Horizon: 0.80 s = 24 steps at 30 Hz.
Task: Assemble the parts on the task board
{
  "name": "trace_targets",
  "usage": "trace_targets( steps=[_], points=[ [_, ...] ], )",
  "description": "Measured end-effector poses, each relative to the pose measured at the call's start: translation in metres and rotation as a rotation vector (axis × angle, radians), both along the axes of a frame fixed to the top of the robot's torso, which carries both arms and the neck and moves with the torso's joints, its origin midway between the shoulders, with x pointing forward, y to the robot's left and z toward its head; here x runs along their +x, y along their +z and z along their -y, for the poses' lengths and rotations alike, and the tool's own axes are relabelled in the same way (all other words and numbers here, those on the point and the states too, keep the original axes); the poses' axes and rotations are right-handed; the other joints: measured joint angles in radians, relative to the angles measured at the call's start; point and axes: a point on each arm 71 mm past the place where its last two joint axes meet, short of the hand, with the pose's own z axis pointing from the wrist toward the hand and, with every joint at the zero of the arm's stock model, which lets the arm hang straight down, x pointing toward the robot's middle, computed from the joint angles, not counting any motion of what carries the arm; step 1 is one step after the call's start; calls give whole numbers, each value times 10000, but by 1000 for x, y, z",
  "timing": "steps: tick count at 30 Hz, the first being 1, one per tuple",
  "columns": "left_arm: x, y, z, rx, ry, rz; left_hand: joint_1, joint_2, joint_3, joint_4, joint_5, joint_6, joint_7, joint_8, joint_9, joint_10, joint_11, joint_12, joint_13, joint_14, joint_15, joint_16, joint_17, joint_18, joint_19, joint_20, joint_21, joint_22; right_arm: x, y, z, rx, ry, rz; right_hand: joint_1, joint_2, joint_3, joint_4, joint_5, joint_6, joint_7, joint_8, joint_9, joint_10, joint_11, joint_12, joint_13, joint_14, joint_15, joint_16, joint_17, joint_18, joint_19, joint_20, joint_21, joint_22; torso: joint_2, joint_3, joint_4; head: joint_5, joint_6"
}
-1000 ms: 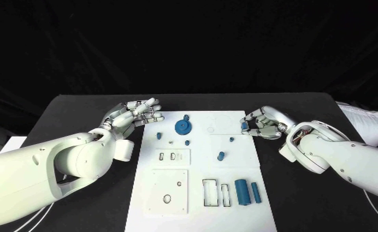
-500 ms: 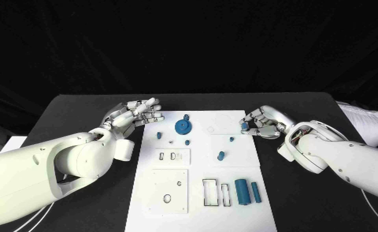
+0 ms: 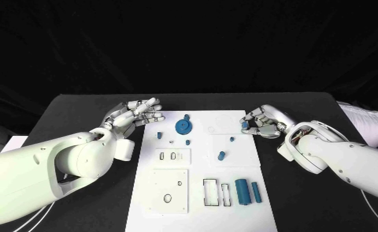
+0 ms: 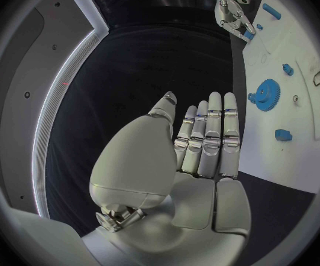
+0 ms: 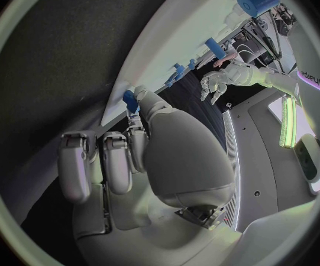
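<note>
Centrally, black table [image 3: 94, 106] bears white task board [image 3: 236, 188].

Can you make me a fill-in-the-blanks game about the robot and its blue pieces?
1. The right hand pinches a small ____ part at the task board's edge.
2. The left hand holds ____, its fingers straight.
3. The round blue gear lies nearer the ____ hand.
4. Two blue cylinders lie on the board's ____ end, closest to the robot.

Missing words: blue; nothing; left; near
</note>
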Motion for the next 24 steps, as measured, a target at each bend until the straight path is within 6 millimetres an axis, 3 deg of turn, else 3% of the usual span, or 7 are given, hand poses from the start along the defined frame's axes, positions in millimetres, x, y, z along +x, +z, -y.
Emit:
trace_targets(
  steps=[4,11,16,24],
  points=[
    [0,0,0,-4,-11,-2,0,0,27,-27,0,0,0,0,0,0,0,0,0,0,0,0,-1,-1,0,0,0,0,-5,7,-12,271,77,-44,-116,116,31,-24,-260,3,3,0,0,-28,-28,35,0,34,-34,14,0,0,-1,-71,38,4,-6,-4,2,13,12],
    [-1,0,3,-29,-72,-3,0,0,27,-27,0,0,0,0,0,0,0,0,0,0,0,0,-1,-1,0,0,0,1,-16,27,-44,782,165,-269,-211,211,99,12,-446,4,4,0,-1,-36,-36,-16,40,0,-69,14,-1,-1,-1,-70,38,4,-13,-55,77,-15,19],
    [-2,1,5,-56,-137,-4,-40,40,27,-27,0,0,0,0,0,0,0,0,0,0,0,0,-2,0,0,0,0,1,-26,34,-82,1005,587,-523,-236,235,112,2,-486,3,3,0,-1,-15,-57,-39,88,0,-68,13,-1,-1,-1,-70,38,3,-40,-119,157,-3,-36],
    [-5,2,14,-155,-359,6,-40,40,27,-27,0,0,0,0,0,0,0,0,0,0,0,0,7,0,0,0,0,1,-38,29,-141,754,1409,-889,-236,236,112,2,-555,-7,-7,-2,-2,-1,-70,-112,239,0,-68,13,-2,0,-1,-70,38,2,-82,-233,269,195,-179]
  ],
)
